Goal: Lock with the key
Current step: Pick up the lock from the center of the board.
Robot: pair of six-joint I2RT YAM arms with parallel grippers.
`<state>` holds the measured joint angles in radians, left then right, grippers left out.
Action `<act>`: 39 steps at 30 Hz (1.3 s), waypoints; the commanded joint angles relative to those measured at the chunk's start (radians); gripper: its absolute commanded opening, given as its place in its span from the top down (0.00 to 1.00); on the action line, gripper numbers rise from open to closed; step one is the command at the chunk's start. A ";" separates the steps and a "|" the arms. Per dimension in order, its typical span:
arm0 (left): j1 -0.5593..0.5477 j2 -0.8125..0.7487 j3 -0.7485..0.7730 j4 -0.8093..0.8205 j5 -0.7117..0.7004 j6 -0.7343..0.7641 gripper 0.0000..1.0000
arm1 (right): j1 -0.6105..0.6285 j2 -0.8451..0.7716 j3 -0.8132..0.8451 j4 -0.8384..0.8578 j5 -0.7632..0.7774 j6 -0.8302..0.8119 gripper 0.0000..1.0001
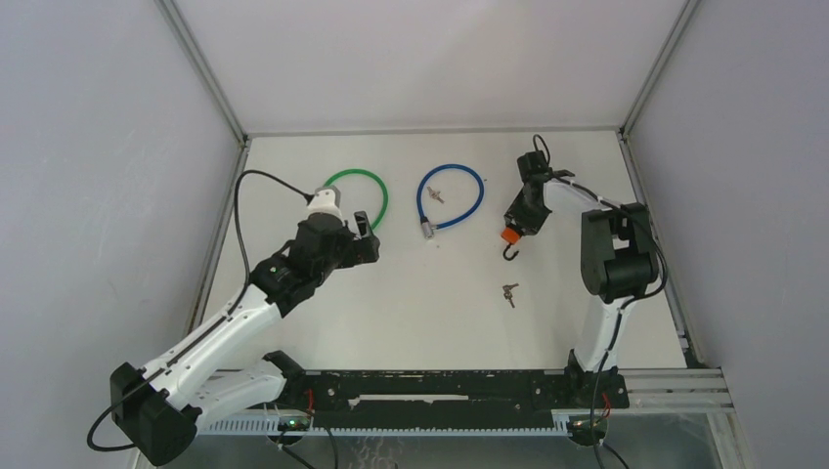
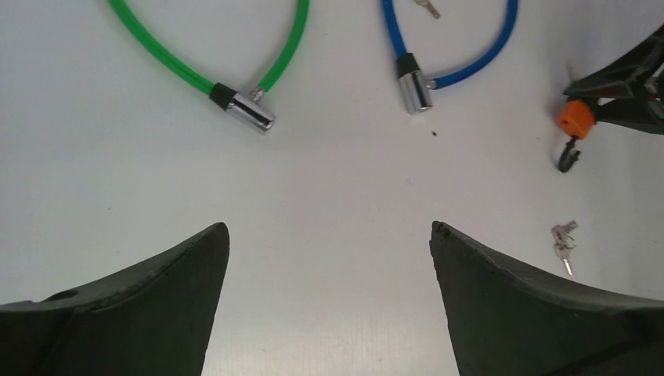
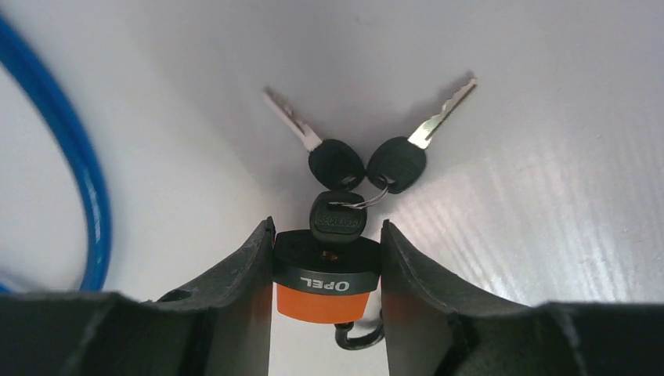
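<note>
Right wrist: end effector around padlock

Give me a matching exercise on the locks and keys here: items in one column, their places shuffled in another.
1. green cable lock
2. blue cable lock
3. orange-and-black padlock
4. loose bunch of silver keys

a. between the fingers of the right gripper
b. nearest the front edge of the table
c. closest to the left gripper
d. small key inside its loop

Pairs: 1-c, 2-d, 3-a, 4-b.
</note>
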<state>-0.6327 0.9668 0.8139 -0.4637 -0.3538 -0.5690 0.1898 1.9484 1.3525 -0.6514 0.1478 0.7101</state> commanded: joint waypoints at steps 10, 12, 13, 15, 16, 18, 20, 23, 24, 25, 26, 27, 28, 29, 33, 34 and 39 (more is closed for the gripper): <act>-0.120 0.112 -0.081 0.519 0.374 -0.002 0.00 | 0.007 -0.391 -0.260 0.192 -0.425 0.088 0.99; -0.165 0.181 -0.069 0.592 0.369 0.009 0.00 | 0.035 -0.444 -0.297 0.208 -0.444 0.136 0.99; -0.188 0.217 -0.055 0.626 0.368 0.029 0.00 | 0.046 -0.466 -0.315 0.219 -0.457 0.160 0.99; -0.246 0.294 -0.018 0.662 0.333 0.088 0.00 | 0.063 -0.510 -0.341 0.233 -0.485 0.208 0.99; -0.274 0.337 0.005 0.665 0.311 0.135 0.00 | 0.069 -0.526 -0.349 0.237 -0.497 0.230 0.99; -0.322 0.389 0.048 0.655 0.283 0.211 0.00 | 0.080 -0.553 -0.354 0.232 -0.515 0.259 0.99; -0.352 0.421 0.086 0.642 0.290 0.259 0.00 | 0.081 -0.578 -0.353 0.226 -0.537 0.276 0.99; -0.358 0.441 0.115 0.642 0.327 0.266 0.02 | 0.070 -0.606 -0.352 0.215 -0.563 0.278 0.99; -0.358 0.445 0.118 0.648 0.342 0.270 0.04 | 0.065 -0.615 -0.352 0.212 -0.572 0.274 0.99; -0.359 0.451 0.124 0.650 0.343 0.271 0.05 | 0.061 -0.623 -0.352 0.200 -0.576 0.273 0.99; -0.361 0.462 0.132 0.651 0.344 0.270 0.07 | 0.060 -0.630 -0.352 0.194 -0.576 0.270 0.99; -0.362 0.471 0.139 0.654 0.346 0.270 0.09 | 0.061 -0.638 -0.353 0.189 -0.575 0.266 0.99; -0.365 0.479 0.146 0.660 0.346 0.267 0.09 | 0.059 -0.643 -0.352 0.182 -0.574 0.265 0.99; -0.370 0.486 0.150 0.670 0.358 0.272 0.09 | 0.057 -0.648 -0.352 0.179 -0.575 0.263 0.99; -0.385 0.543 0.218 0.616 0.332 0.301 0.16 | 0.051 -0.660 -0.353 0.173 -0.585 0.258 0.99; -0.387 0.553 0.231 0.604 0.330 0.302 0.18 | 0.050 -0.662 -0.352 0.171 -0.587 0.258 0.99; -0.390 0.565 0.250 0.595 0.296 0.311 0.33 | 0.050 -0.670 -0.352 0.166 -0.596 0.256 0.99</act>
<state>-1.0176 1.5345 0.9943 0.1299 -0.0235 -0.2932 0.2424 1.3266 0.9871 -0.5007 -0.4133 0.9493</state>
